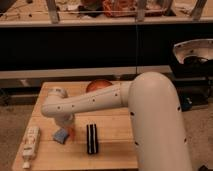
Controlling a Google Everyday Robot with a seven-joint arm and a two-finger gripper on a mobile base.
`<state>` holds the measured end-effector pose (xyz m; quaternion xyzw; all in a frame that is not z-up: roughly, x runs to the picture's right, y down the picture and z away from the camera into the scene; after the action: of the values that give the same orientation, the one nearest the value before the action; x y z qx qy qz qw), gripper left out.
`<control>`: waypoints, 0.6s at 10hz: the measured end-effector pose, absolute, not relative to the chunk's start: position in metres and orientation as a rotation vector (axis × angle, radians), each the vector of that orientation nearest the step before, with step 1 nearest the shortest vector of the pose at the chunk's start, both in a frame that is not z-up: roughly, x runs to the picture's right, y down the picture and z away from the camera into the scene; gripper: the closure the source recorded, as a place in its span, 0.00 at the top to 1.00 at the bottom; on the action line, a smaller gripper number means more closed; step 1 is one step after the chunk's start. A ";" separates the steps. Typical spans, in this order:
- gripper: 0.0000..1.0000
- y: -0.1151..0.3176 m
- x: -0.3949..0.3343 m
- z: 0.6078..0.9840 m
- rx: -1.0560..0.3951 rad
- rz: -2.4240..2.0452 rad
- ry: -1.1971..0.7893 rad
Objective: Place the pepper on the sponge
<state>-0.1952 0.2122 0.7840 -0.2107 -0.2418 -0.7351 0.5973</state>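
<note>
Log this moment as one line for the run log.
gripper: low over table, beside sponge | pepper: under gripper, at sponge's right edge | black block: right of both

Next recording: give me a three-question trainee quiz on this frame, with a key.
1. True or false: the pincer hangs close over the blue sponge and the pepper.
2. Which lies nearest the table's left edge in the picture? A) black striped block B) white bottle C) pepper
3. Fill in: in the picture, the black striped block lies to the ____ of the sponge.
Key: 1 true; 2 B; 3 right.
</note>
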 end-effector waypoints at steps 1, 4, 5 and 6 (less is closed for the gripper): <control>0.08 0.211 -0.195 0.785 -0.489 -1.703 -0.560; 0.15 0.210 -0.202 0.786 -0.485 -1.711 -0.562; 0.15 0.211 -0.203 0.786 -0.488 -1.708 -0.566; 0.10 0.210 -0.202 0.787 -0.487 -1.707 -0.563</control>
<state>-0.2025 0.2098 0.7867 -0.2097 -0.2426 -0.7354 0.5970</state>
